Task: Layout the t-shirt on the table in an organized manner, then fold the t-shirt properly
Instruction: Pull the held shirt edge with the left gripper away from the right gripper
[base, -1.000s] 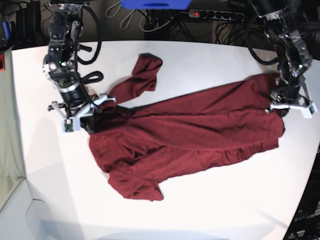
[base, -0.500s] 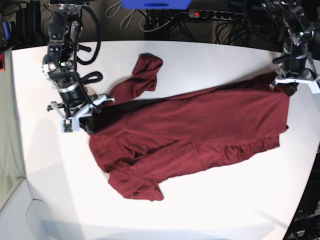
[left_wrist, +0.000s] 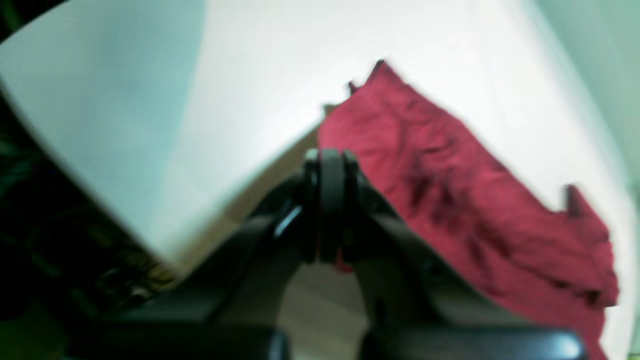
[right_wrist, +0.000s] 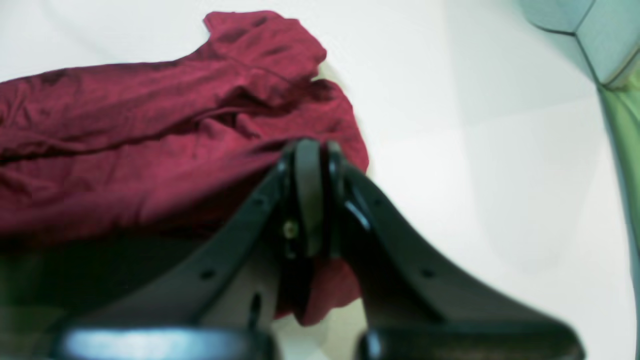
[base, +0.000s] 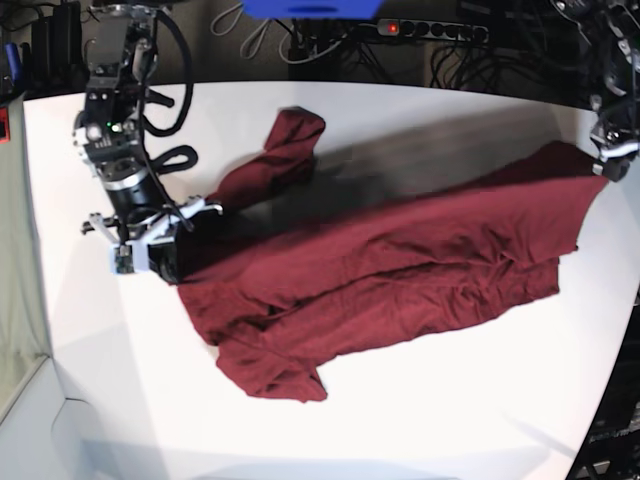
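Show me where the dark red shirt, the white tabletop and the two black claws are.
dark maroon knit t-shirt (base: 400, 260), base view, middle of its body.
smooth white table (base: 420, 400), base view, bare near surface.
right gripper (right_wrist: 310, 165), right wrist view, closed tips.
left gripper (left_wrist: 327, 170), left wrist view, closed tips.

Left wrist view blurred; t-shirt (left_wrist: 450, 200) edge hidden behind jaws, cut off bottom right.

The t-shirt (base: 380, 260) is plain dark maroon, no print, brighter crimson in the wrist views. The table (base: 420, 410) under it is matte white. Both grippers, right (right_wrist: 310, 200) and left (left_wrist: 325, 210), are black. Behind the table a blue object (base: 310, 8) shows.
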